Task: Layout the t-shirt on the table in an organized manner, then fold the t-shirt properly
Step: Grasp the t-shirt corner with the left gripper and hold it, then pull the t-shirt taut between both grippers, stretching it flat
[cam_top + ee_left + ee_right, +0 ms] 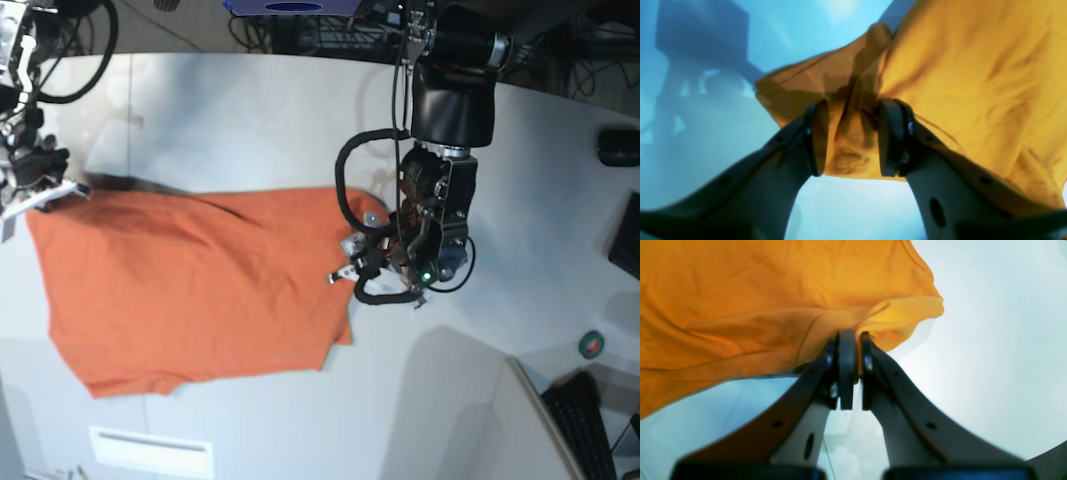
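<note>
Left gripper (848, 140), seen close from its wrist camera: jaws parted with a bunched fold of the plain orange short-sleeved t-shirt (967, 86) sitting between the pads. Hard to say whether that fold is truly pinched or only resting in the gap; probably loose, since space shows on both sides of the cloth. Right gripper (853, 370): clenched tight on a corner of the same fabric, pads nearly meeting, cloth pulled into a taut ridge running away from the jaws.

Further out, in the base view: shirt spread mostly flat across the large smooth white table (250, 110), stretched between the right gripper (48, 192) at that view's left and the left gripper (385, 262) at its right. Lower hem uneven, one corner trailing.

Risks from here: cloth slipping out of the left jaws under any pull, dropping that side into a heap; a tug from the clenched right claw alone dragging the whole shirt sideways and skewing the layout; bunched fabric near the left pads setting a crease into the fold.

Room: bare tabletop above and below the shirt, ample for smoothing. Right-hand corner of the base view crowded with dark equipment and the table's curved edge near; left edge of the shirt close to the table's side.
</note>
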`<move>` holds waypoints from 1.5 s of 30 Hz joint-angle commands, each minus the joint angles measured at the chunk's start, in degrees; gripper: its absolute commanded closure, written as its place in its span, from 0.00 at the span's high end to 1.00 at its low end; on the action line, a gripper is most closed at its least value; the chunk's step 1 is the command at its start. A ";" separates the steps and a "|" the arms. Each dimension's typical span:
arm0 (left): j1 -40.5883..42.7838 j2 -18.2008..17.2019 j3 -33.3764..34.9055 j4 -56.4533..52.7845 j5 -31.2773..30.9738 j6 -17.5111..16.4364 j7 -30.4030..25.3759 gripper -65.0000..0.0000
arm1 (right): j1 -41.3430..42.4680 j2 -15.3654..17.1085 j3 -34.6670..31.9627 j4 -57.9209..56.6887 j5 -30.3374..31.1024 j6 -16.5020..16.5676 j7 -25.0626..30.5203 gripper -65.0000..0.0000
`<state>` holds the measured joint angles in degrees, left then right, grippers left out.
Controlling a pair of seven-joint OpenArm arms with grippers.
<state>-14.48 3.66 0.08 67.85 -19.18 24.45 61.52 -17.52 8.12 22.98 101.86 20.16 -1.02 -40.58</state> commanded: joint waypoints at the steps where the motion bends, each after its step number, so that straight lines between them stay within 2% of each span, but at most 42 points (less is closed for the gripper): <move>1: -1.65 0.25 0.06 1.11 -0.29 -0.05 -0.29 0.35 | 0.33 0.54 0.27 0.95 -0.08 -0.17 1.24 0.00; 6: -1.65 0.25 0.06 1.11 -0.29 0.04 -0.29 0.34 | 0.33 0.54 0.27 0.95 -0.08 -0.17 1.24 0.00; 7: -1.56 0.25 0.06 1.11 -0.29 0.04 -0.29 0.31 | 0.33 0.54 0.27 0.95 -0.08 -0.17 1.24 0.00; 12: -1.39 0.25 0.06 1.11 -0.29 0.04 -0.29 0.00 | 0.33 0.54 0.27 0.95 -0.08 -0.17 1.24 0.00; 24: -1.56 0.25 0.06 1.29 -0.29 0.04 -0.29 0.00 | 0.33 0.54 0.27 0.95 -0.08 -0.17 1.32 0.00; 30: -1.65 0.25 0.06 9.64 -0.29 0.21 0.24 0.00 | 0.95 0.63 0.27 1.21 -0.08 -0.17 1.41 0.00; 38: -6.49 0.34 0.76 10.08 -0.29 0.21 0.24 0.00 | 6.49 0.98 0.18 1.48 -0.16 -0.17 1.41 0.00; 41: -10.79 0.34 0.76 8.85 -0.29 0.21 0.24 0.00 | 10.62 3.35 0.18 1.30 -0.16 -0.17 1.24 0.00; 45: -19.59 0.43 0.85 1.90 -0.29 0.21 -0.11 0.00 | 18.97 6.17 0.18 -0.81 -0.16 -0.17 0.97 0.00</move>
<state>-32.58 3.84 0.84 68.84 -19.38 24.86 61.93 0.64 13.41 22.92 100.20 20.10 -1.08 -41.08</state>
